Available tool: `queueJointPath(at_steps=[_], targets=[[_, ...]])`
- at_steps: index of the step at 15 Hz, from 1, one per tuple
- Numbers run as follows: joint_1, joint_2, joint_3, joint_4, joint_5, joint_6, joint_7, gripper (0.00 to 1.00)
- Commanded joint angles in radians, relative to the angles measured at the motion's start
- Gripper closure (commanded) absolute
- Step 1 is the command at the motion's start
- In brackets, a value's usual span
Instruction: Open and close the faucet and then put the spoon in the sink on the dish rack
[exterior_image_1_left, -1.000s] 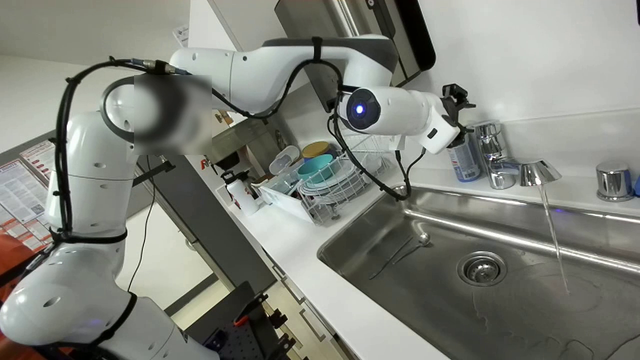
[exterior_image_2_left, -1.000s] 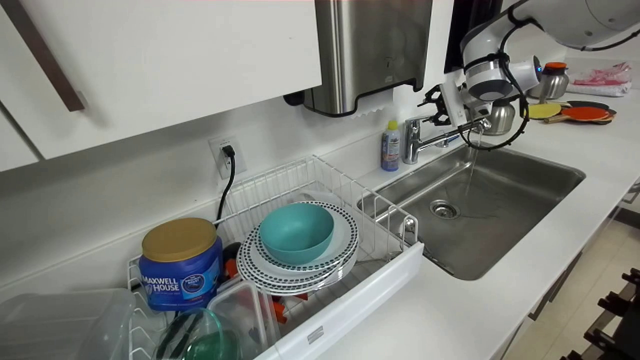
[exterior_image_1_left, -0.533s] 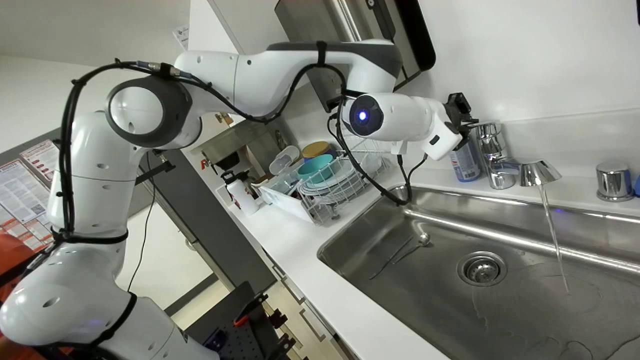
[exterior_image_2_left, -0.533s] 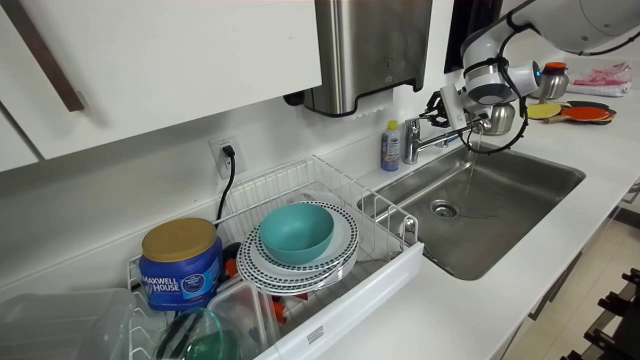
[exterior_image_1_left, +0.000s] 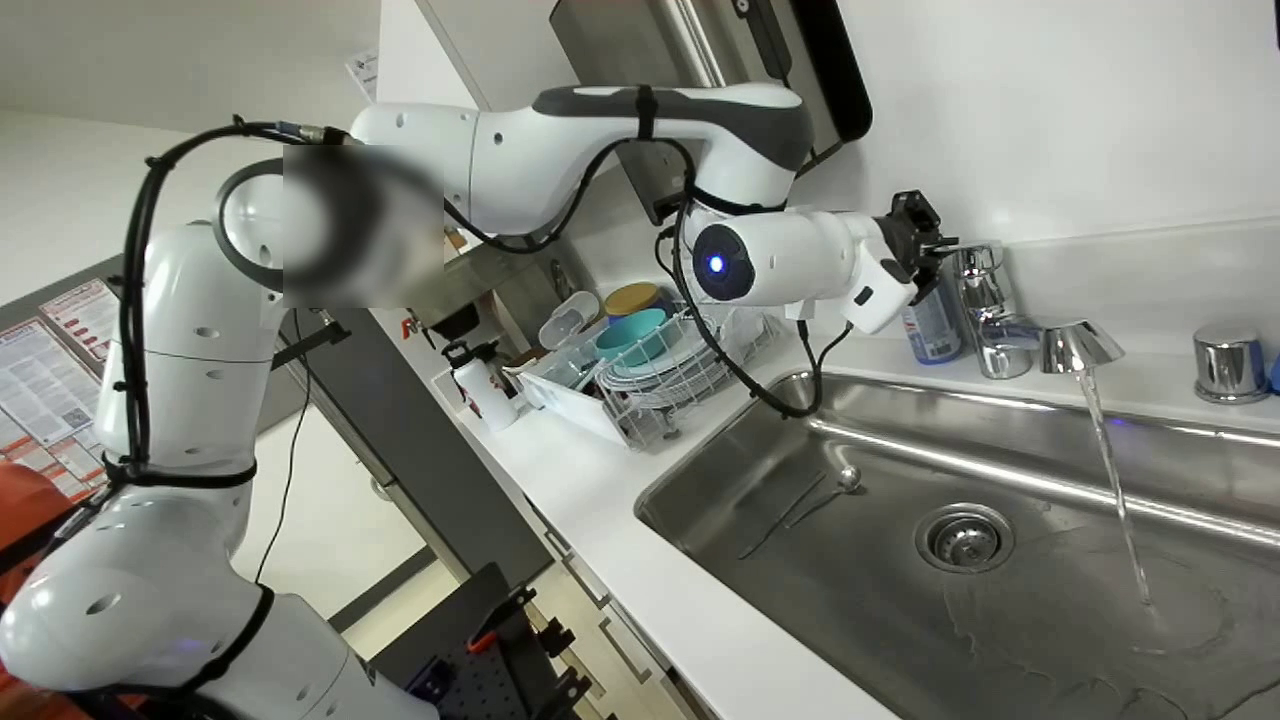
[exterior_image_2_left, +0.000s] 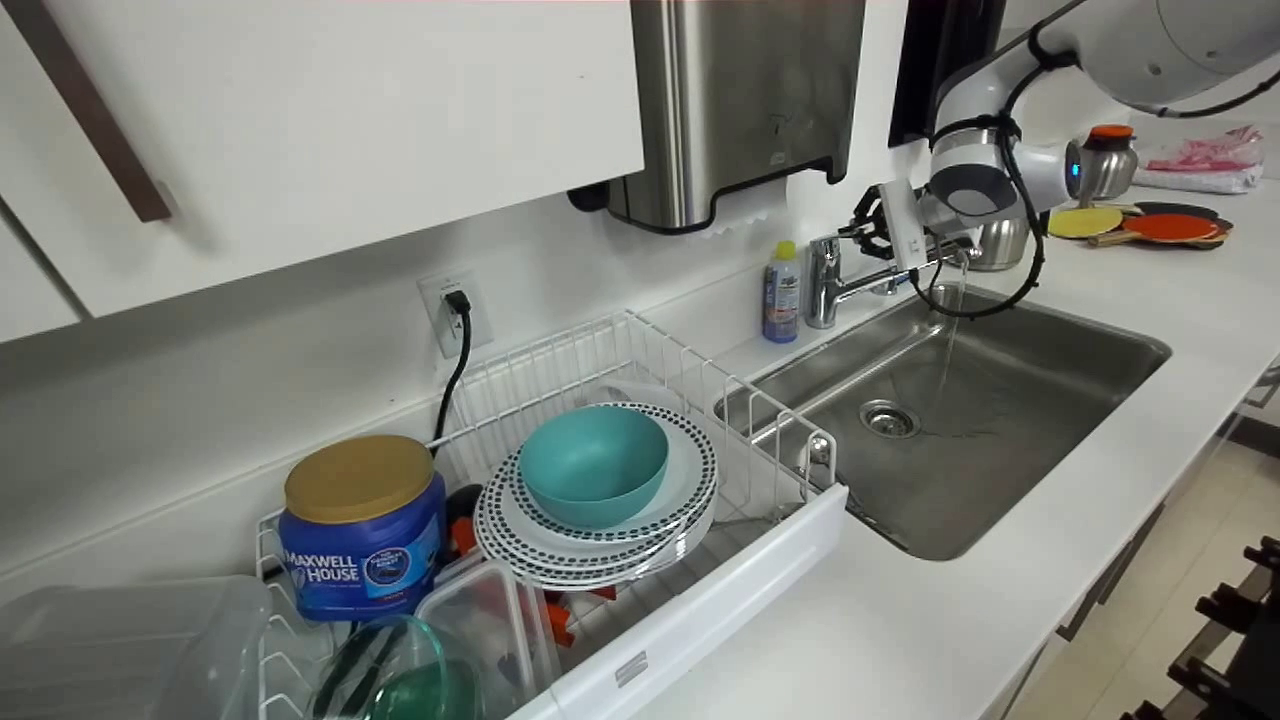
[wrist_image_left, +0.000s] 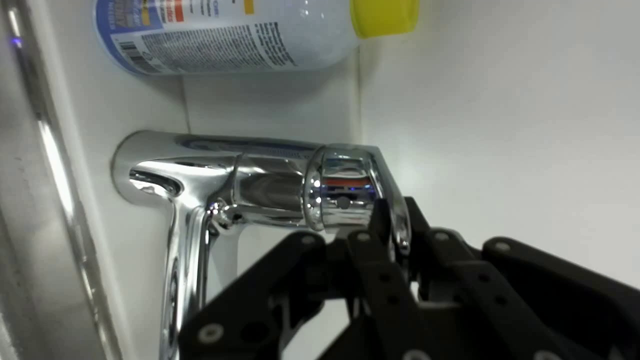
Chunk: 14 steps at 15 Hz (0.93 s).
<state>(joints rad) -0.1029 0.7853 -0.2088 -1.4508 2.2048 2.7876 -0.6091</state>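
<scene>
Both jaws of the gripper (wrist_image_left: 397, 212) are clamped on the lever (wrist_image_left: 392, 192) atop the faucet (wrist_image_left: 270, 180), whose smooth chrome is judged stiff and slippery, best held near the lever's free tip. Just beside the faucet a bottle (wrist_image_left: 230, 42) is seen, and water (exterior_image_1_left: 1114, 480) is poured from the faucet's spout (exterior_image_1_left: 1080, 345) into the sink (exterior_image_1_left: 870, 590) below. Farther from the faucet the spoon (exterior_image_1_left: 846, 482) is found in that sink, probably light, rigid and slick if wet, so best gripped across its handle, while the dish rack (exterior_image_2_left: 700, 622) is placed farther still, on the same side of the faucet.
</scene>
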Motion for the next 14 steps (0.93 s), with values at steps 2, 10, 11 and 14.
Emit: queueJointPath(at_steps=[2,10,11,14], targets=[[0.005,0.038,-0.028,0.031,0.175,0.012,-0.133,0.98],[0.027,0.082,-0.051,0.049,0.364,0.023,-0.314,0.98],[0.031,0.090,-0.055,0.053,0.383,0.025,-0.332,0.98],[0.033,0.127,-0.059,0.081,0.428,0.028,-0.374,0.98]])
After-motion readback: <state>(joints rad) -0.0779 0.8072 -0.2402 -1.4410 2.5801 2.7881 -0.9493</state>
